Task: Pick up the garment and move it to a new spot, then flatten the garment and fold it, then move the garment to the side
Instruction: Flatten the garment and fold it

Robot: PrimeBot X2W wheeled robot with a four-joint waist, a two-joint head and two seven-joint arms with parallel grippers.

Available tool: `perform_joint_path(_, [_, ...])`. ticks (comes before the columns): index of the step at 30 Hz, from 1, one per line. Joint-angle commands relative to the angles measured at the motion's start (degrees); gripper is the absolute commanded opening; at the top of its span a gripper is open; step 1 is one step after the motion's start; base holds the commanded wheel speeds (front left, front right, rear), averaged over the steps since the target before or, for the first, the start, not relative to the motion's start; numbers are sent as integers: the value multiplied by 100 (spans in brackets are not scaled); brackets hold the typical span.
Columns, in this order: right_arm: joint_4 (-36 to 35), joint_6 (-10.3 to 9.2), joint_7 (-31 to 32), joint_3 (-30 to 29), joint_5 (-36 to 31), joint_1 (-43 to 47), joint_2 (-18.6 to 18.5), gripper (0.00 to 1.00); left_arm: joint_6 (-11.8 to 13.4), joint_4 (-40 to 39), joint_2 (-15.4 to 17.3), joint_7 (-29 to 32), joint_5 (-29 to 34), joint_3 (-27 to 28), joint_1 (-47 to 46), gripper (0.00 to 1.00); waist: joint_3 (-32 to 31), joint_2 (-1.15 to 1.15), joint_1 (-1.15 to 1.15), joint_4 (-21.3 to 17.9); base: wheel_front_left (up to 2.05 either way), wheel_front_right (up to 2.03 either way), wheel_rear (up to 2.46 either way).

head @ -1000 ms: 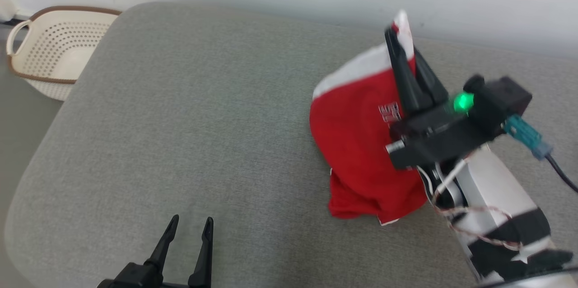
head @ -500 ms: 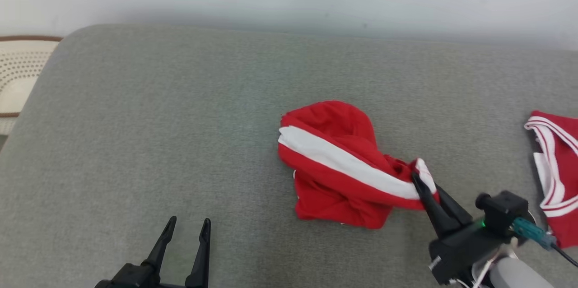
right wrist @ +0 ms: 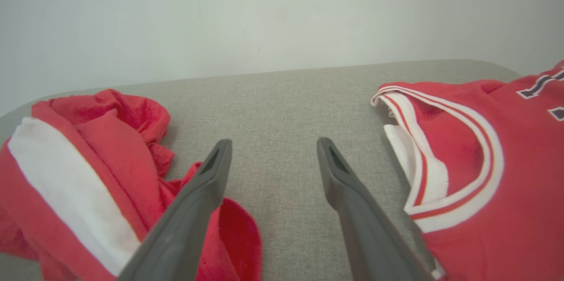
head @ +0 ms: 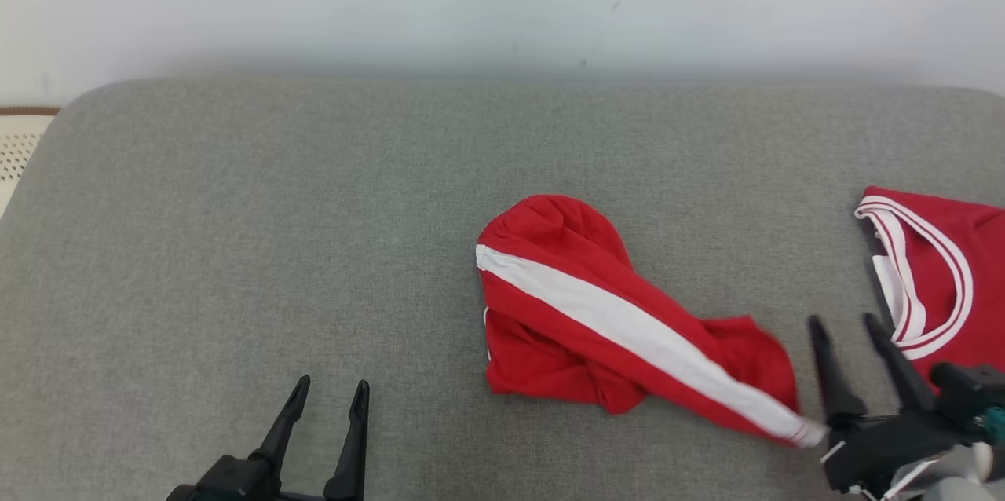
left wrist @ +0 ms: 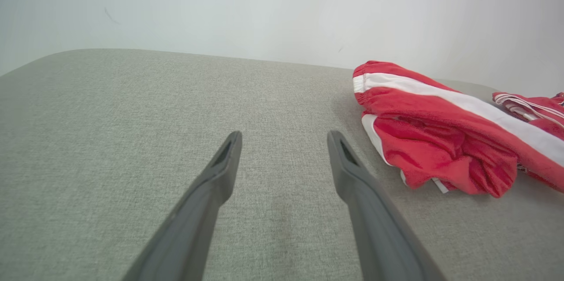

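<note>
Red garment (head: 620, 328) lies crumpled just beside the low right gripper (head: 842, 319), fingers spread, empty; left gripper (head: 334, 382) likewise spread

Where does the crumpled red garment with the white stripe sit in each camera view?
Head view: garment right of centre, lower half.
Left wrist view: garment at right, mid-height.
Right wrist view: garment at lower left.
Shared landmark: the red jersey with white-trimmed collar, right of the garment in all three.
</note>
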Motion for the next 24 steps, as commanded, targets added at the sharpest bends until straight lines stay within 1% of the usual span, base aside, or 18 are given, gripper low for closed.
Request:
perform_joint_path(1, [2,0,-3,-236,-156,168,141,100,-8,43,3,-18,-3,-6,-6,100,-79,0,1,-58,0,0,0])
perform_joint_path(4, [-64,-1,-3,-573,-441,287,394,100,-69,113,3,-18,-17,-40,-63,100,-167,0,1,-140,0,0,0])
perform_joint_path(5, [-64,-1,-3,-573,-441,287,394,100,-69,113,3,-18,-17,-40,-63,100,-167,0,1,-140,0,0,0])
perform_joint_path(6, [-123,-1,-3,-632,-564,338,480,100,-113,166,3,-18,19,-63,-158,100,-202,0,1,-218,0,0,0])
perform_joint_path(10, [-271,-1,-3,-677,-671,378,656,100,-191,362,4,-18,64,-116,-436,100,-161,0,1,-401,0,0,0])
perform_joint_path(14, [-386,-1,-3,-725,-721,410,772,100,-272,685,2,-17,50,-208,-920,100,-50,0,1,-591,0,0,0])
perform_joint_path(15, [-386,-1,-3,-725,-721,410,772,100,-272,685,2,-17,50,-208,-920,100,-50,0,1,-591,0,0,0])
perform_joint_path(24, [-413,-1,-3,-723,-718,289,905,100,-492,2114,6,-11,-410,-382,-2122,100,221,0,1,-1051,0,0,0])
